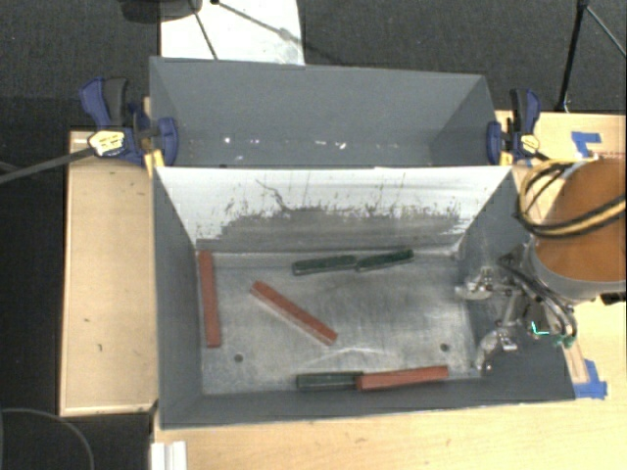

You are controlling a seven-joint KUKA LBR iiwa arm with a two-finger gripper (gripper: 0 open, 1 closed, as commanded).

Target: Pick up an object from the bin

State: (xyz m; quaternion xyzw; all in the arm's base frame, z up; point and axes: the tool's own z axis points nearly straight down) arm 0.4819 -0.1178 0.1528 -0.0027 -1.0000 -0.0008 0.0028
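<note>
At the bin (323,116)'s right, end effector (487,316) hangs open.

Legible markings: none. No text, label, brand, number or sign can be read on the bin (323,106) or on anything lying in it.
</note>
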